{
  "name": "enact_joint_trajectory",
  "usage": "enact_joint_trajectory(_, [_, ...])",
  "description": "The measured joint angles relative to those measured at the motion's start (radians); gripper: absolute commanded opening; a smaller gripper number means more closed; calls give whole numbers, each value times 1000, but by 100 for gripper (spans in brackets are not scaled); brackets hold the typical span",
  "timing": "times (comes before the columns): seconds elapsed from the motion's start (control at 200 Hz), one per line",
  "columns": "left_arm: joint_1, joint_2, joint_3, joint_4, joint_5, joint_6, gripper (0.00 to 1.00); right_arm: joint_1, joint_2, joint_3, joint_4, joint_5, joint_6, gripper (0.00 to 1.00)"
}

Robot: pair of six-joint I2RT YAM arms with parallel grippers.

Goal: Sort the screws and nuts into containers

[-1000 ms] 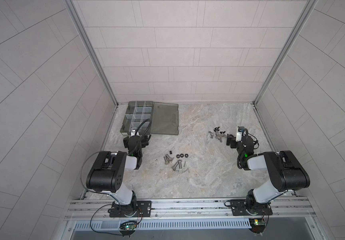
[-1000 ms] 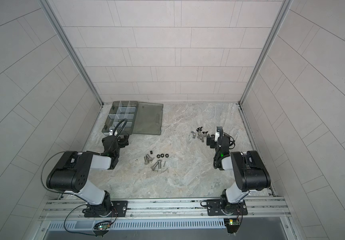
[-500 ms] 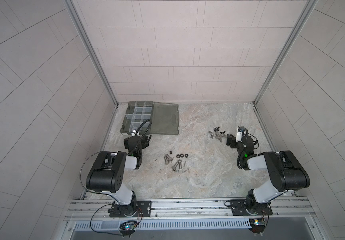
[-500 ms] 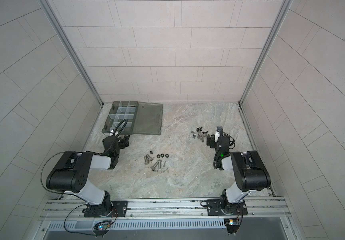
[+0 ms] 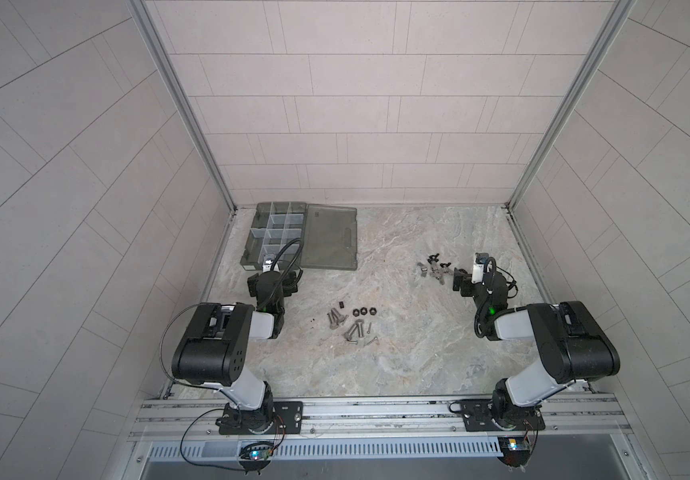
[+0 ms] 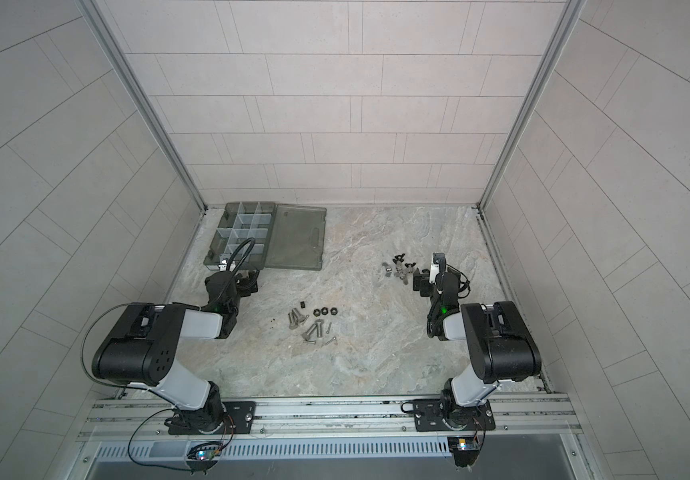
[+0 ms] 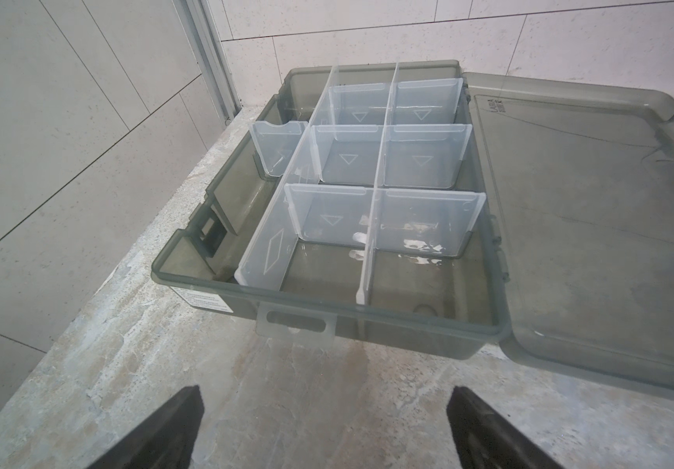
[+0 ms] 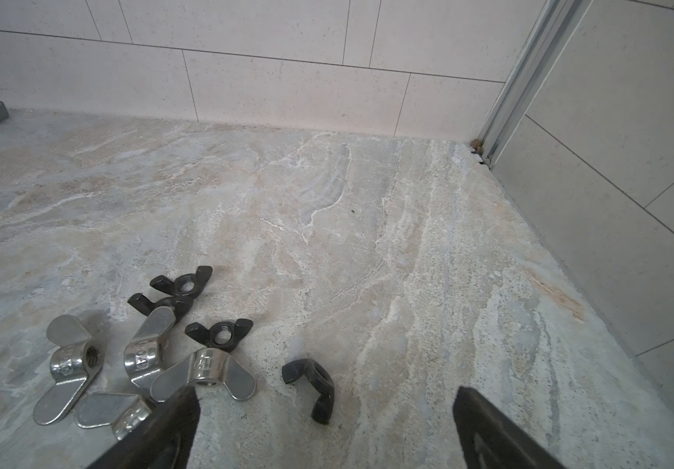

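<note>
Nothing has moved in the last second: both arms sit exactly as they were, so the sort hasn't begun. The left gripper is spread wide and empty, just on the near side of the case at far left. The right gripper is just as wide and also empty, nosing up to a cluster of wing nuts on the right. In both top views the screws lie loose in the near middle, with three black nuts just beyond them, well apart from either gripper. Only the left wrist view shows the compartments bare. Only the right wrist view shows the wing nuts as both silver and black. Neither wrist view catches the screws.
</note>
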Motion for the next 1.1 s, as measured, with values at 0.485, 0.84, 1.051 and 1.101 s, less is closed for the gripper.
enact_joint_trajectory(0.485, [0,-126,246,-376,27,9,100,-9,-11,0,-10,-17,1,99])
enact_joint_trajectory(0.84, [0,-161,591,-828,-3,20,100,148,-187,169,-397,285,35,99])
enact_joint_trajectory(1.051, [0,-85,785,-1006,68,13,100,258,-223,468,-797,409,103,99])
enact_joint_trajectory(1.101, [0,-53,835,-1050,78,11,100,258,-238,539,-873,396,134,99])
